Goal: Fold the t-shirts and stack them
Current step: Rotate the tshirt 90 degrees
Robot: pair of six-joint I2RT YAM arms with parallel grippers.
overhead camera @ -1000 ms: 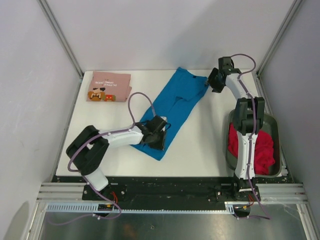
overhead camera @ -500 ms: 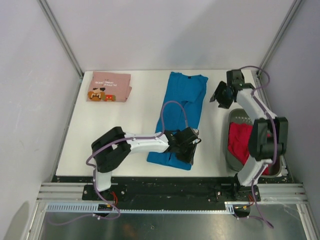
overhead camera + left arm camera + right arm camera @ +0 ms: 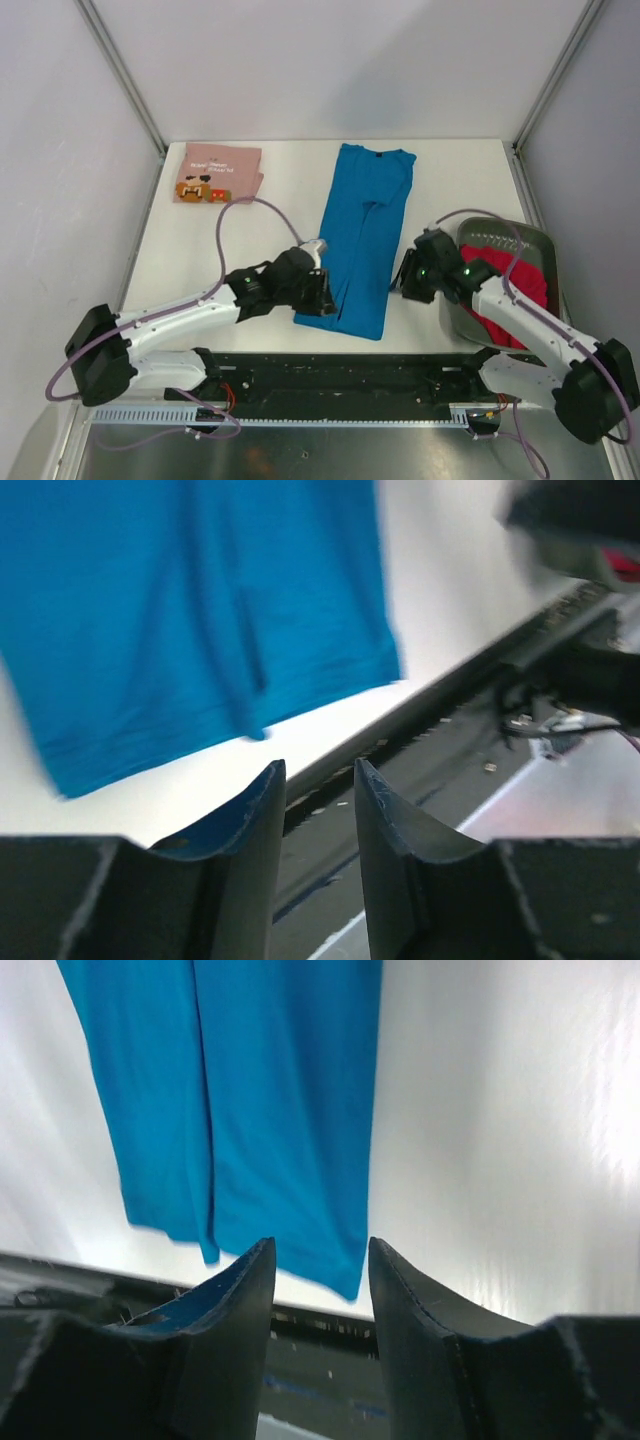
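The blue t-shirt (image 3: pixel 362 235) lies flat in a long narrow strip down the middle of the table, collar at the far end. It fills the top of the left wrist view (image 3: pixel 200 610) and of the right wrist view (image 3: pixel 260 1090). My left gripper (image 3: pixel 325 298) hovers at the strip's near left edge, open and empty (image 3: pixel 320 770). My right gripper (image 3: pixel 405 280) is just right of the strip's near end, open and empty (image 3: pixel 322 1245). The pink printed t-shirt (image 3: pixel 218 172) lies folded at the far left. The red t-shirt (image 3: pixel 505 285) is bunched in the basket.
A dark grey basket (image 3: pixel 535 235) stands at the table's right edge, partly under my right arm. The table's near edge and a black rail (image 3: pixel 350 365) run just below the blue t-shirt's hem. Frame posts stand at the far corners.
My right arm swung from the far right corner to the blue t-shirt's near right side. My left gripper drew back from over the hem to its left edge. The t-shirt now lies straight.
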